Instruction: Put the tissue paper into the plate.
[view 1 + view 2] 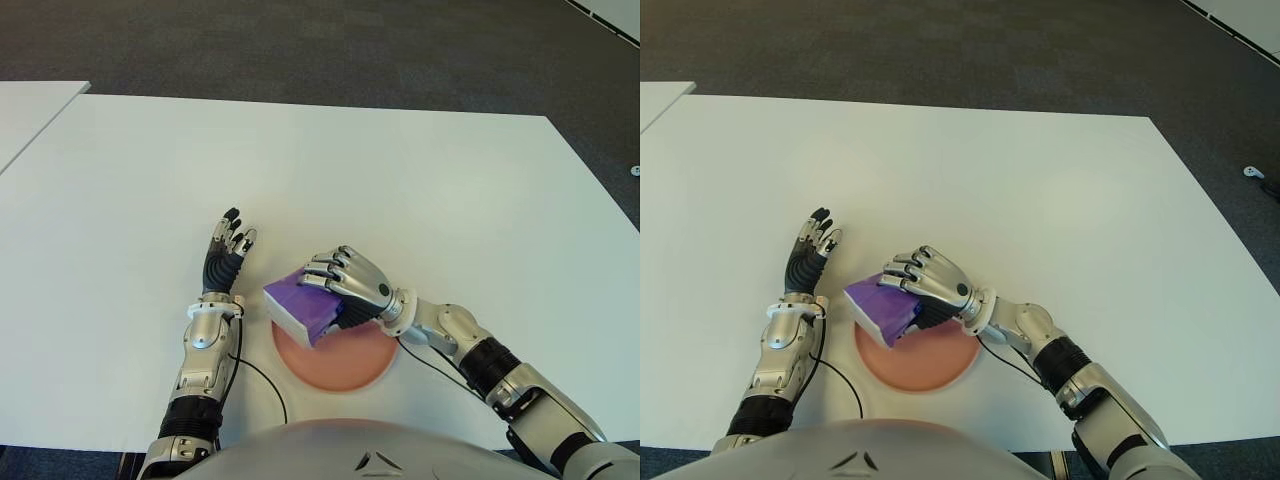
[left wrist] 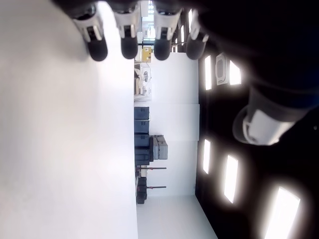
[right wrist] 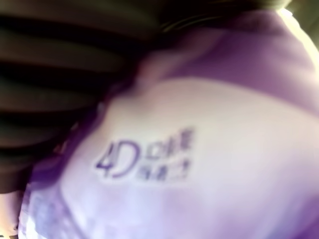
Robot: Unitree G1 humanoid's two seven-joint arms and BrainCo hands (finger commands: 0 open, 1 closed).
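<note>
Right hand [image 1: 352, 283]: forearm angled in from the robot's right, wrist bent, metal fingers [image 1: 322, 272] curled over and clamped on a purple pack. Left hand [image 1: 225, 255]: forearm pointing forward, black-and-silver fingers [image 2: 97, 47] extended and slightly spread, holding nothing.

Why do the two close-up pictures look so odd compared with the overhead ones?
Right wrist view: the purple tissue pack, held by the right hand, fills the lens, so its print blurs. Left wrist view: turned sideways, ceiling lights glare; left hand's fingertips are spread. Eye views: even light, plate sharp.
</note>
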